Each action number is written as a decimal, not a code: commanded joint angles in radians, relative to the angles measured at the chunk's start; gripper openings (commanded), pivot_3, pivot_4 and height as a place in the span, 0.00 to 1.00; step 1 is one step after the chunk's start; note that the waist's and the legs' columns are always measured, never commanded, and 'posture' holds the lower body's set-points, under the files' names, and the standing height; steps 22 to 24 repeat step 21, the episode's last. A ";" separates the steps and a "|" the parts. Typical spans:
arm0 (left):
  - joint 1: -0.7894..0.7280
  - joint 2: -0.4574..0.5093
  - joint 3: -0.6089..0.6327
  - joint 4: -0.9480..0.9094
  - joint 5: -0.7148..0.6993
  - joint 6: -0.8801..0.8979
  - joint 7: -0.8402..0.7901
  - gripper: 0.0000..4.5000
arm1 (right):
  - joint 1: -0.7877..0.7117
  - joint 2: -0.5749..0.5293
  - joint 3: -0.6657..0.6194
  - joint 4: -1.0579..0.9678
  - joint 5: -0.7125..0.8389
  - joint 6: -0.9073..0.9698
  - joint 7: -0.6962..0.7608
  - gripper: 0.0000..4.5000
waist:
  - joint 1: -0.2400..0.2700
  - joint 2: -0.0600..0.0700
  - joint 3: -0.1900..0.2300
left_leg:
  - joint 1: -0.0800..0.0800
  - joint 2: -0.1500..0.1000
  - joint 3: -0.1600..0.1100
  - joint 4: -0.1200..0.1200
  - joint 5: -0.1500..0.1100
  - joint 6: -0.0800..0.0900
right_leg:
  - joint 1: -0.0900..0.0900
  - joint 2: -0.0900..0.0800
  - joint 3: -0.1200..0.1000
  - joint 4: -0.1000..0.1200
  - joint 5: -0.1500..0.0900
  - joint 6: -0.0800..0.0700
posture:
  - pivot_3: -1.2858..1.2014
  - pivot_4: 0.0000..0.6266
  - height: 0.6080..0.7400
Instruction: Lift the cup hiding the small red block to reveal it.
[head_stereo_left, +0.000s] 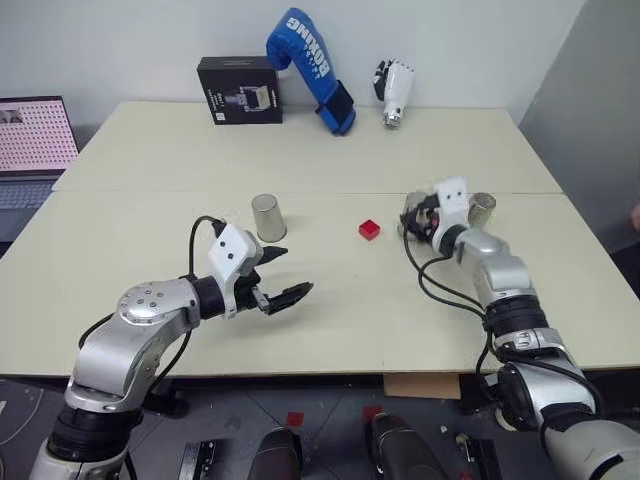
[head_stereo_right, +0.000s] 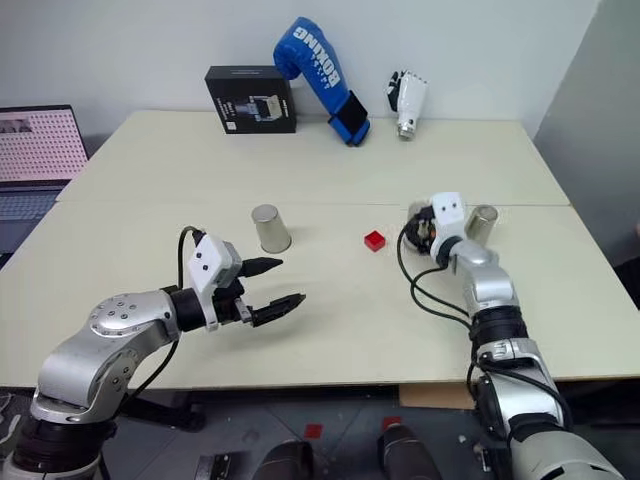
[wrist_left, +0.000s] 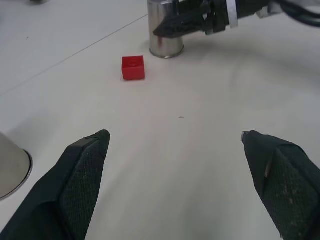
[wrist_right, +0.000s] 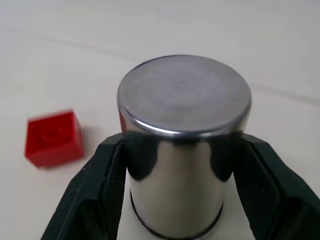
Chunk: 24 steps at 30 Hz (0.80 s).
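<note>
On the cream bench (head_stereo_left: 330, 300), right claw (wrist_right: 175, 150) clasps an inverted shiny steel cup (wrist_right: 182, 145), apparently set down; small red plastic block (head_stereo_left: 369, 229) lies exposed just beside it. Left claw (wrist_left: 175, 175) spread, empty.

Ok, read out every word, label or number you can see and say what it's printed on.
"BOXING": white letters on the blue padded boxing glove.
Black cardboard box: its label print is too small to read.
Laptop screen: a pattern, nothing legible.
Shiny silver steel cup and small red plastic block: no markings.
</note>
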 joint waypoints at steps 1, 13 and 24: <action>-0.011 -0.002 0.001 -0.011 -0.003 -0.013 -0.004 1.00 | -0.029 -0.003 -0.021 0.023 -0.001 -0.033 -0.009 0.86 | 0.000 0.000 0.000 | 0.000 0.000 0.000 0.000 0.000 0.000 | 0.000 0.000 0.000 0.000 0.000 0.000 | 0.52 0.24 1.00; -0.021 0.040 0.028 -0.003 -0.017 0.025 -0.021 1.00 | 0.345 -0.297 -0.063 -0.922 0.191 0.603 0.173 0.99 | 0.026 0.001 0.001 | -0.003 -0.001 -0.003 -0.001 0.000 0.000 | 0.000 -0.001 -0.003 -0.001 -0.002 -0.001 | 0.52 0.24 1.00; -0.053 0.115 0.087 0.068 -0.019 0.035 -0.066 1.00 | 0.478 -0.487 -0.308 -1.295 0.464 0.941 0.257 0.99 | 0.016 0.002 0.001 | 0.001 0.000 -0.002 0.000 0.000 0.000 | 0.001 0.000 -0.002 -0.001 -0.005 -0.006 | 0.52 0.24 1.00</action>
